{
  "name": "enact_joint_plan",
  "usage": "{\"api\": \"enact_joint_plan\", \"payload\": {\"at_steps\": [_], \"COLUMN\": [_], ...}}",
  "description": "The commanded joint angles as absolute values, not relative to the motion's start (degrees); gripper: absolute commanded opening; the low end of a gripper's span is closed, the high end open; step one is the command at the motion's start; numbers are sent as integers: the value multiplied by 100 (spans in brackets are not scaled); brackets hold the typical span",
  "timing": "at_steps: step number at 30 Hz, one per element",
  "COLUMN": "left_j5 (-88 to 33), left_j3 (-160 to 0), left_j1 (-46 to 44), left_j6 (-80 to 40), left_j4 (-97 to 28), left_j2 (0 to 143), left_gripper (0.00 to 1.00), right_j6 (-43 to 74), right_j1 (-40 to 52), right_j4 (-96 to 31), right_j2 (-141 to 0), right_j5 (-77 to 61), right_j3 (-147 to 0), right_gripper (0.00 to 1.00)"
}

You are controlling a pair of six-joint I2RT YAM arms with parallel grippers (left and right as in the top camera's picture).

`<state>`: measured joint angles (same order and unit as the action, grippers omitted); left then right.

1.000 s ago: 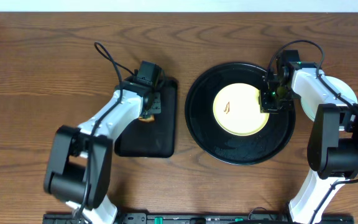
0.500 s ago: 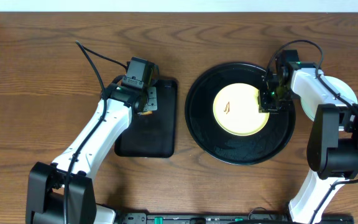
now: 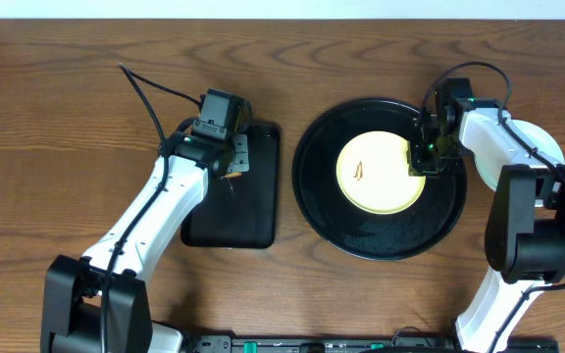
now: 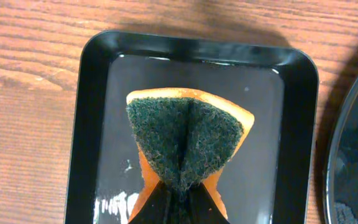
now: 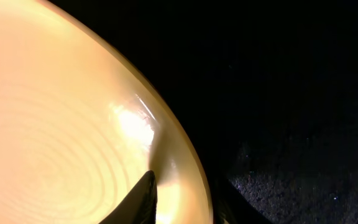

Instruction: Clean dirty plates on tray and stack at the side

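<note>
Yellow plate (image 3: 381, 174), smeared, sits mid round tray (image 3: 381, 243). My right tool (image 3: 422, 160) grips its R rim, prob. to steady it for wiping. My left tool (image 3: 231, 167), clenched on sponge (image 4: 185, 140), hangs over small tray (image 4: 82, 124). Wrist cams show rim pinch & folded sponge; overhead does less clearly.

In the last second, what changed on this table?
The left gripper, shut on the orange sponge with a dark green scrub pad, rose higher above the small rectangular black tray as its arm straightened out. Unchanged: the right gripper pinches the rim of the round yellow plate on the large round glossy black tray.
</note>
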<state>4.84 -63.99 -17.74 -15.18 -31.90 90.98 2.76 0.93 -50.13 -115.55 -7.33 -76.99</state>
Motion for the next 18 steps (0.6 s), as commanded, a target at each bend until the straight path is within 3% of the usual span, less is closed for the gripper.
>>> {"api": "enact_joint_plan", "payload": {"at_steps": [1,4,18], "left_j5": [495,495,491], "left_j3": [-6333,-6333,-6333], "left_j1": [-1780,-1780,-1782], "left_j6": [-1525,-1525,-972], "left_j4": [-3166,-3155,-3100], "left_j2": [9159,9164,9166], "left_gripper": [7,8,7], "right_j6": [309,235,-8], "right_j1": [119,121,134], "right_j4": [-4956,-4958,-4945], "right_j2": [-11539,-11539,-11539], "right_j5": [-582,-582,-587], "right_j3": [-7590,-7590,-7590], "right_gripper": [18,1,1]}}
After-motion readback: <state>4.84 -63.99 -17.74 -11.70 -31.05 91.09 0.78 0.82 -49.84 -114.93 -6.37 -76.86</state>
